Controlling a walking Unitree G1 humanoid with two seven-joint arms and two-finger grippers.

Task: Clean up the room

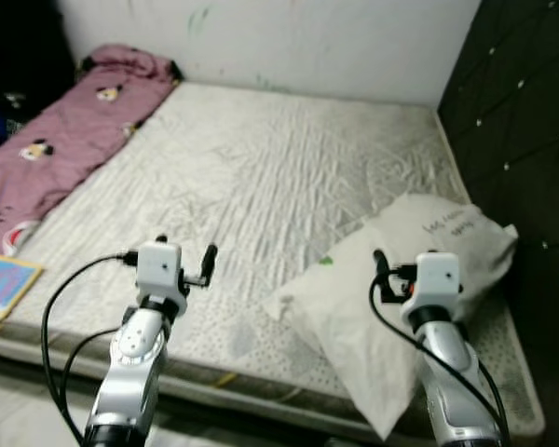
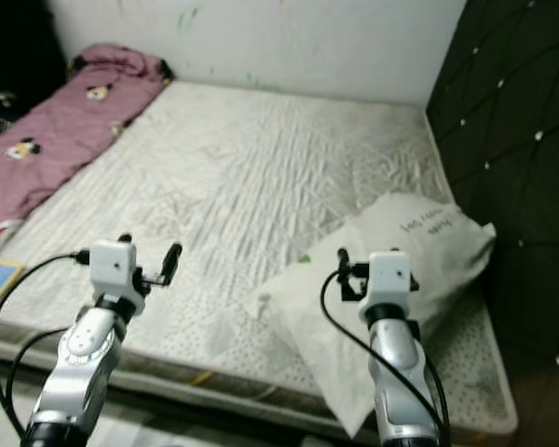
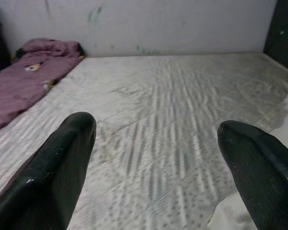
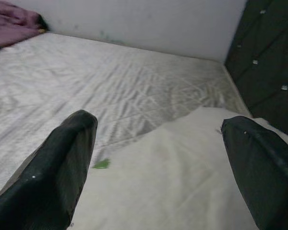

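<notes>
Both arms are up in front of the bed, at its near edge, nothing in hand. Left gripper [image 3: 156,158] has fingers spread wide and empty, pointed across the bare mattress [image 1: 261,177]; right gripper [image 4: 158,163] is equally wide and empty, hovering just above the pillow [image 1: 401,279]. Judging by that pose, the pillow is the likely next pick: it lies crooked at the near right corner, one end just beside the dark padded wall panel [image 1: 522,121], the other sagging off the bed's front edge, so it probably wants moving to the head end. The pillow is soft, off-white and loosely stuffed, with faint print near its top and a small green mark on the case [image 4: 102,164]; it should crumple under a pinch, so grab a fold or a corner. The mattress cover is pale quilted fabric with a diagonal stitched pattern, creased in the middle, no sheet on it. A pink blanket [image 1: 65,140] with cartoon figures is bunched along the far left edge up to the wall, limp cloth. A flat colourful book [image 1: 5,284] sits at the near left corner, rigid, edge-liftable.
</notes>
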